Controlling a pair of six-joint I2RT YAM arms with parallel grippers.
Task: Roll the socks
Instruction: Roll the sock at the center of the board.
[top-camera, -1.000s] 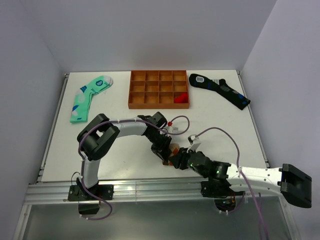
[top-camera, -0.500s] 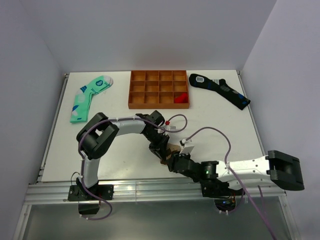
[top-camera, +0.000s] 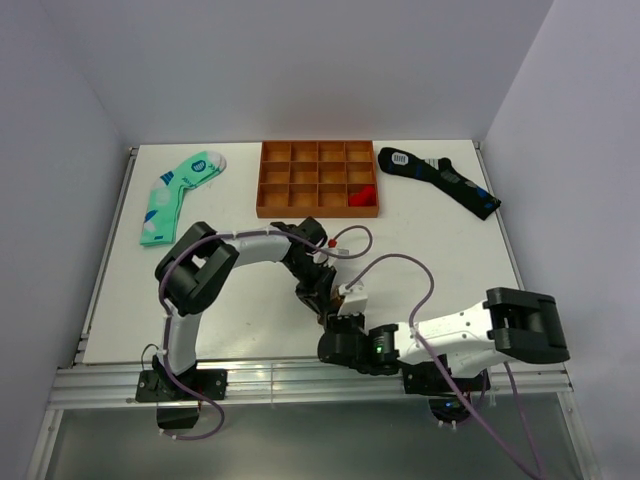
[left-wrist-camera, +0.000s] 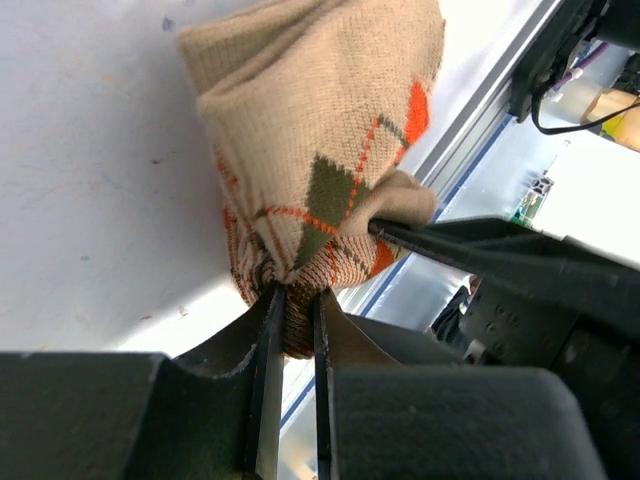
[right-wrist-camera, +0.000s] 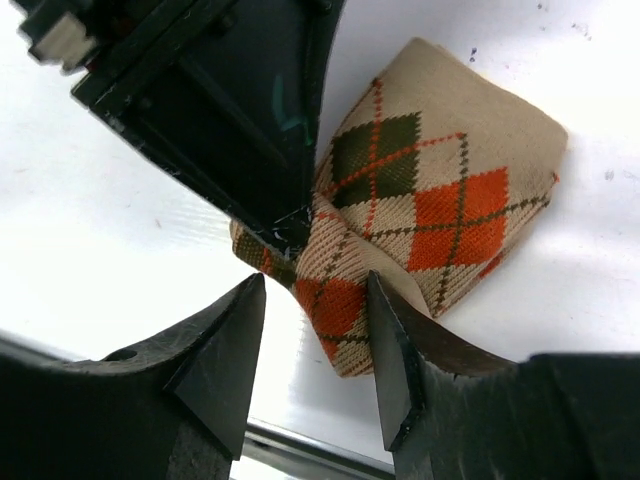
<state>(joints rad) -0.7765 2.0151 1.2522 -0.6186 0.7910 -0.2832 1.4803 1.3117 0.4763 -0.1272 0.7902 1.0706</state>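
Tan-brown knit with orange-red and dark olive-green diamonds, the argyle sock lies bunched into a loose, half-made bundle on the white table, close to the near edge and its metal rail. From above it is almost hidden, because both arms crowd over it.

The left gripper is clenched on a narrow tuck of fabric at one end of the bundle, its jaws nearly together with knit squeezed between them. The right gripper is released: its jaws stand apart, straddling a corner of the sock, and one of its fingers touches a folded flap from the side without clamping it.

Well apart at the back of the table sit an orange-brown wooden tray of square compartments, a mint-green sock with white patches and a black sock with blue marks.

What worries me is how little holds this shape. Only that one small pinch keeps the folds gathered, so a slip there would probably let the knit spring flat. The right finger against the flap could snag it and drag a layer loose. With the rail so near, a careless push might slide the sock off the table. The two claws are also very close, so they could knock together.
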